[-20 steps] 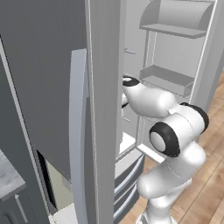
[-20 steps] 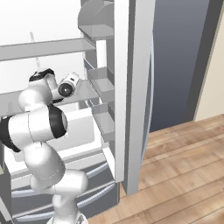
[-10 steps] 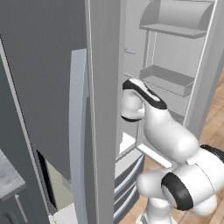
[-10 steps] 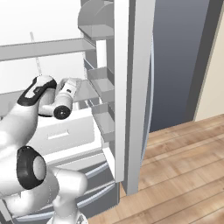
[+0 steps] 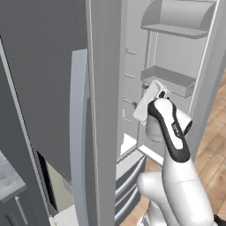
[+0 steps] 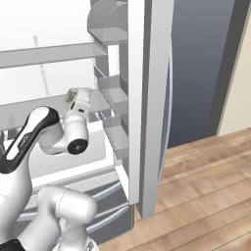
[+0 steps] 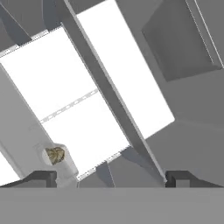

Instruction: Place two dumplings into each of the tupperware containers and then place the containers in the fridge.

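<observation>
Hand view: gripper (image 7: 111, 177) pointed into the fridge (image 7: 109, 87), white back wall crossed by a grey shelf edge (image 7: 109, 98). Fingers (image 7: 37, 177) stood wide apart with nothing between them. One dumpling (image 7: 55, 155), tan and lumpy, sat inside a pale translucent container (image 7: 61, 164) on a shelf, just beyond the left fingertip. Right base view: hand (image 6: 78, 100) raised in front of the fridge's (image 6: 147, 98) open interior, beside the door bins (image 6: 115, 95). Left base view: arm (image 5: 170, 132) reached past the door (image 5: 84, 110).
</observation>
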You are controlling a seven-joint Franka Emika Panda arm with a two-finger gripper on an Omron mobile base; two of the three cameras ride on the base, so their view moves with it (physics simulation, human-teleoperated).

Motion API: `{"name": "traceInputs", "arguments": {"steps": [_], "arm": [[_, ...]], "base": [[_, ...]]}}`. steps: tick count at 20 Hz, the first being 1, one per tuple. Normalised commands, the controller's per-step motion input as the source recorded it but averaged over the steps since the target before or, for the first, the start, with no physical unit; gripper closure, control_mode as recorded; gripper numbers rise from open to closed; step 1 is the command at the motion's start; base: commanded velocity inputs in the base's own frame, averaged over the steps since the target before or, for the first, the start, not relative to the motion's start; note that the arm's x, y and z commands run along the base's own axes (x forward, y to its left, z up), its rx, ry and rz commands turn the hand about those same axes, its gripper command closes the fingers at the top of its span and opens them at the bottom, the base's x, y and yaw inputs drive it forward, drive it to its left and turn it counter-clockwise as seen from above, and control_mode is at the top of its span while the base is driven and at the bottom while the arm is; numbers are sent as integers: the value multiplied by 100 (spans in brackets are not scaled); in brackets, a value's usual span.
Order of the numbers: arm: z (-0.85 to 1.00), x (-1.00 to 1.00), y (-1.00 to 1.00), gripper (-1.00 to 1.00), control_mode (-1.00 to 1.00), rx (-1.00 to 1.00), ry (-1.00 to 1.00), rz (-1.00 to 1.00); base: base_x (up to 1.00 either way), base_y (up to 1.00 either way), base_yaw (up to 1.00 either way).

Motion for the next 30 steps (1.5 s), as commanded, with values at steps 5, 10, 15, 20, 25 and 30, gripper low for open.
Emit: {"name": "traceInputs", "arguments": {"steps": [5, 10, 15, 20, 25, 30], "arm": [[77, -100, -56, -100, -100, -13, -3, 14], [9, -96, -13, -100, -100, -63, 3, 10], [-23, -78, 0, -100, -100, -91, 14, 2], [-55, -63, 41, -100, -100, -87, 11, 6], [-73, -45, 29, -100, -100, -69, 28, 1], [-30, -21, -30, -100, -100, -24, 23, 10]], "base": [[0, 0, 0], [0, 0, 0], [0, 0, 0], [0, 0, 0], [0, 0, 0], [0, 0, 0]]}}
